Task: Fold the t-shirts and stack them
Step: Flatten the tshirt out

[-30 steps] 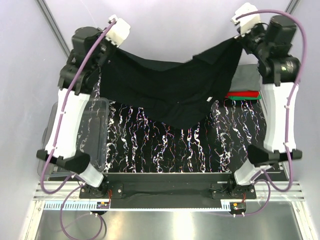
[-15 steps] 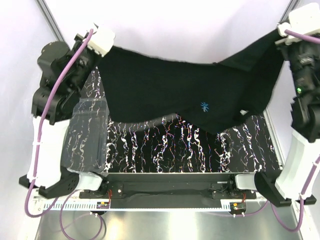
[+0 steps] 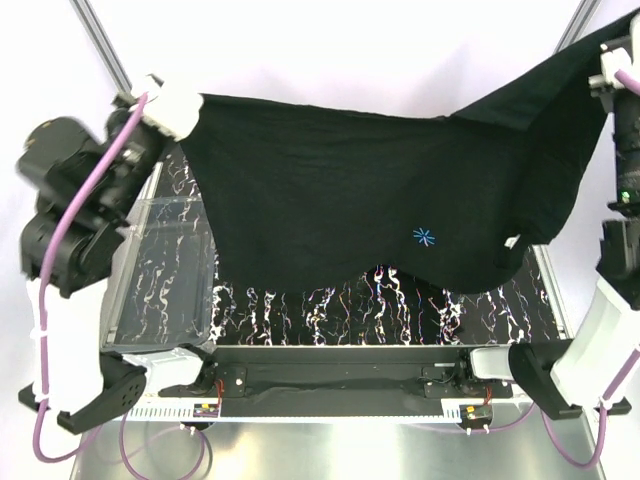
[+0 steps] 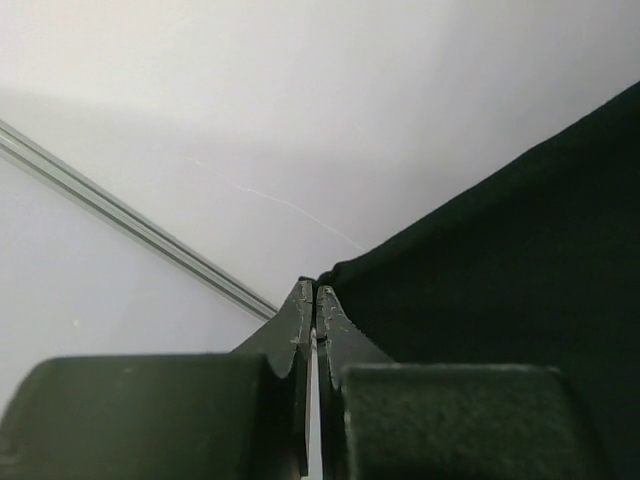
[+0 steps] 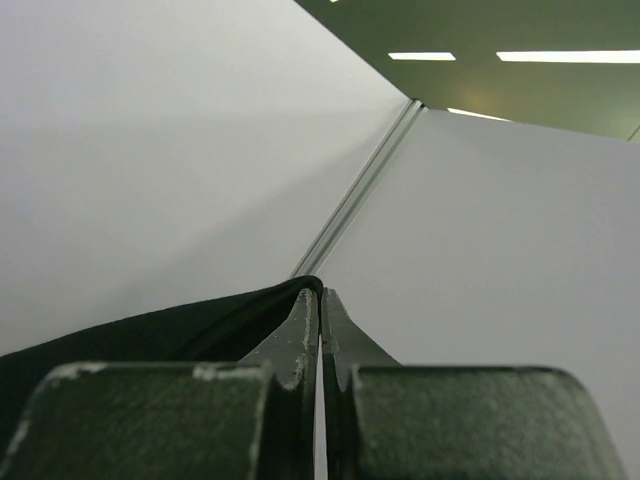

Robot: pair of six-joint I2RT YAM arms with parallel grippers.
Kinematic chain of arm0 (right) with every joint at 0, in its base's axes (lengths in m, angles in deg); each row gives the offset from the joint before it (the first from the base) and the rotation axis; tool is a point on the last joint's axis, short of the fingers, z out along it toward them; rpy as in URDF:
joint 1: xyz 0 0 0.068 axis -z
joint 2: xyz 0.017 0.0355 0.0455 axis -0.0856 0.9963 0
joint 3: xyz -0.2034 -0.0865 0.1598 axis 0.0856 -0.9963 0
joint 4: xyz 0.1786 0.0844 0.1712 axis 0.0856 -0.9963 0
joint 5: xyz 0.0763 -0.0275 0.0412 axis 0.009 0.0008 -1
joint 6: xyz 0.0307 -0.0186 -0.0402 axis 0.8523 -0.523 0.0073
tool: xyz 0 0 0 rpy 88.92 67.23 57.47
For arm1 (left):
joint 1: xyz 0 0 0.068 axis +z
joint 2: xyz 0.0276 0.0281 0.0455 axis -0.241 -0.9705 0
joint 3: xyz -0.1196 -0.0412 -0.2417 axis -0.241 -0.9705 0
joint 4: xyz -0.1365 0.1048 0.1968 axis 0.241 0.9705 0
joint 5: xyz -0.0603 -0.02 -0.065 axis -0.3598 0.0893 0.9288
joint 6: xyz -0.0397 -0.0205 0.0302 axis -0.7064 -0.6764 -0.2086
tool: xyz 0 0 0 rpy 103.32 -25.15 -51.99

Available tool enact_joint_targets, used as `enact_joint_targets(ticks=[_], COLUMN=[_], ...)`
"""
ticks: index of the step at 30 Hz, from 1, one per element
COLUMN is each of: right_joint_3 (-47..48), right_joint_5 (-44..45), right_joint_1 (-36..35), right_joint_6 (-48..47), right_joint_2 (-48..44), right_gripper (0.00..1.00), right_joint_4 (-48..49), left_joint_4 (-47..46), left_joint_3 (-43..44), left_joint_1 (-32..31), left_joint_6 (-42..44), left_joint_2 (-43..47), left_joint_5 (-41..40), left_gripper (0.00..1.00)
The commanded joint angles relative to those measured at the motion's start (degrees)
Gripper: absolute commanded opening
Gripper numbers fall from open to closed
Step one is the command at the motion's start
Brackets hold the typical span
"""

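A black t-shirt (image 3: 380, 190) hangs spread wide in the air above the table, held by both grippers. Its small blue logo (image 3: 424, 237) faces the top camera, and a white tag (image 3: 512, 241) shows at the lower right hem. My left gripper (image 3: 190, 100) is shut on the shirt's upper left corner; in the left wrist view the jaws (image 4: 315, 290) meet with the black cloth (image 4: 500, 290) running off to the right. My right gripper (image 5: 320, 292) is shut on the upper right corner, with cloth (image 5: 150, 335) draped over its left finger.
A clear plastic bin (image 3: 160, 270) sits at the table's left side under the left arm. The black marbled table top (image 3: 380, 300) shows below the shirt's hem. Metal frame posts (image 3: 100, 45) stand at the back corners.
Both arms have risen and moved apart. The shirt went from a sagging bundle to a wide stretched sheet, and its blue logo has come into view.
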Motion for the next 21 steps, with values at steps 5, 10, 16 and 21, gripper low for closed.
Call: enact_joint_targets(ticks=[5,10,16,21], right_joint_3=[3.9,4.2,4.2,3.8], right_joint_5=[0.9,-1.4,-2.1,-2.4], right_joint_1=[-0.1,-0.1,-0.1,0.0], right_joint_6=[-3.6,-5.7,-5.2,-6.2], right_joint_2=[-6.9,-10.7,-12.4,-11.7], right_gripper=[0.00,0.00,0.00,0.00], right_joint_4=[7.2,7.3,8.2,9.4], left_joint_4=[-2.7,-2.7,-2.8,-2.9], left_joint_3=[4.1,8.4,9.6,8.7], left_joint_1=[0.1,0.2,1.2,2.2], left_joint_6=[-0.2,-0.6,0.0,1.2], left_joint_2=[5.4,6.2,8.5,9.9], left_joint_5=[2.6,4.6,5.4,5.8], left_gripper=[0.00,0.00,0.00,0.00])
